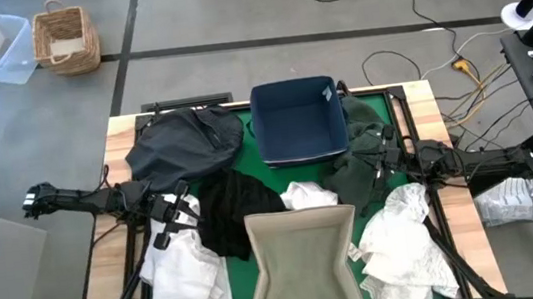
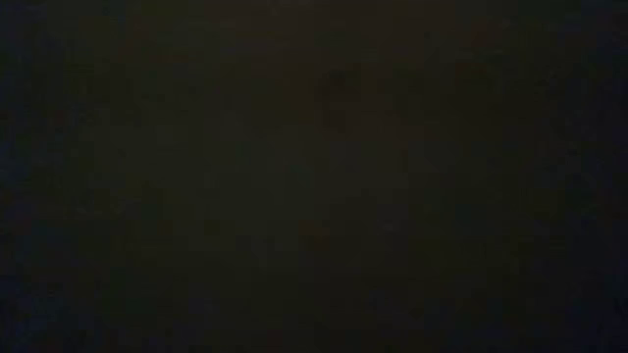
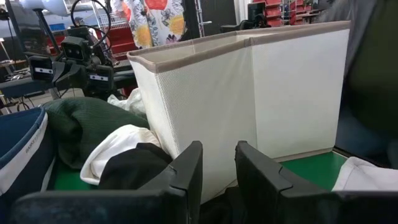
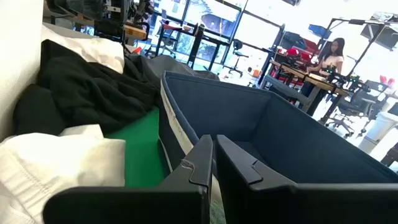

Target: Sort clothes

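Green table mat: your left gripper, slightly parted and empty, has the crumpled black fabric garment nearest, at 3 o'clock; right gripper closed.

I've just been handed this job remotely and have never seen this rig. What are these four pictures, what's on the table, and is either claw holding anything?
Two dark robot arms work at a green-topped wooden table. The overhead picture shows everything; the table-height picture is black, so useless. The other two come from cameras on each wrist.

On the table: an empty navy blue fabric bin, a beige fabric bin, and loose clothes: a charcoal grey garment, a black garment, a dark green garment, and white wrinkly garments at both near corners.

The left gripper sits slightly parted facing the beige bin, the right gripper shut beside the blue bin. Neither visibly holds anything.
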